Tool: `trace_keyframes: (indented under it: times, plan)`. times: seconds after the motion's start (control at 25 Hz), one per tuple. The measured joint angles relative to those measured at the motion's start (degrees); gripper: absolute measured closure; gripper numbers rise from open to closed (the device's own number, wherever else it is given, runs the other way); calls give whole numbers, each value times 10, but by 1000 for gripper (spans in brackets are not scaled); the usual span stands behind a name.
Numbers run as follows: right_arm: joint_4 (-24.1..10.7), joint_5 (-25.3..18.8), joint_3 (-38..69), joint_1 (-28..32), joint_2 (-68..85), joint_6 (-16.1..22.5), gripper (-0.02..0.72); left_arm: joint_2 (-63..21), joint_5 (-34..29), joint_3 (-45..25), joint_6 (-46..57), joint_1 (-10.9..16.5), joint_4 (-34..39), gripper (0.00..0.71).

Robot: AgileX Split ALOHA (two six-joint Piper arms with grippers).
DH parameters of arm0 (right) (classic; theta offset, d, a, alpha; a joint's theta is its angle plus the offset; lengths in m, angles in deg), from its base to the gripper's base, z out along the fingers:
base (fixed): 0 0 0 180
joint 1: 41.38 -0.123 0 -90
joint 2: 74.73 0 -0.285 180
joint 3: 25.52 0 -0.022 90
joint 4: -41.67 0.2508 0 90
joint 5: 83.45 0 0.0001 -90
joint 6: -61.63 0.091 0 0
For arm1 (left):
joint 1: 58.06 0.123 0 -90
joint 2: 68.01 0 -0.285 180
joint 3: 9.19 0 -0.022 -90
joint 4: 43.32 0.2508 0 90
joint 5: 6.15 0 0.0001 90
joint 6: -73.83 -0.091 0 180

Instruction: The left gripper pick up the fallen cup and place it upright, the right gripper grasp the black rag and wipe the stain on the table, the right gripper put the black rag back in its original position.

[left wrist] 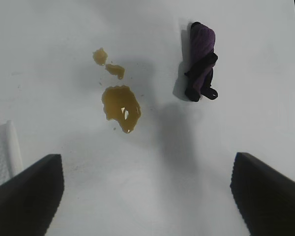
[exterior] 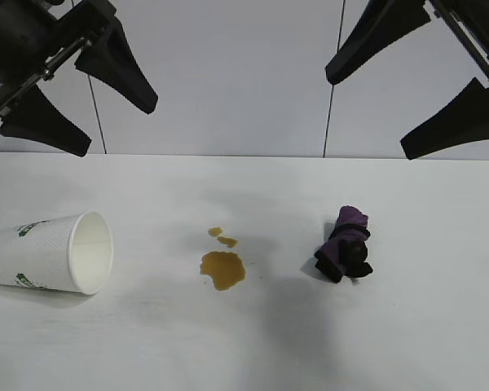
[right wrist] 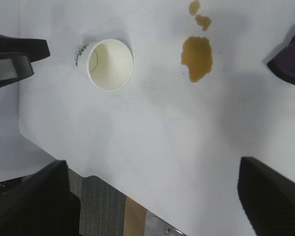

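The white paper cup (exterior: 53,252) lies on its side at the table's left, its mouth facing the middle; it also shows in the right wrist view (right wrist: 109,64). The amber stain (exterior: 222,269) with two small drops lies at mid-table, also in the left wrist view (left wrist: 121,102) and the right wrist view (right wrist: 197,58). The black and purple rag (exterior: 345,244) lies bunched to the stain's right, also in the left wrist view (left wrist: 201,61). My left gripper (exterior: 81,102) hangs open high above the cup. My right gripper (exterior: 407,110) hangs open high above the rag. Both are empty.
The white table (exterior: 253,342) runs back to pale grey wall panels (exterior: 228,73). In the right wrist view the table's edge (right wrist: 103,172) shows, with dark floor and a metal fitting beyond it.
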Motion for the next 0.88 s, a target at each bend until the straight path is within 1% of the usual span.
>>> trace_keyframes:
  times: [0.88]
  plan:
    - [0,0,0,0,0,0,60,0,9,0,-1,0,-1,48]
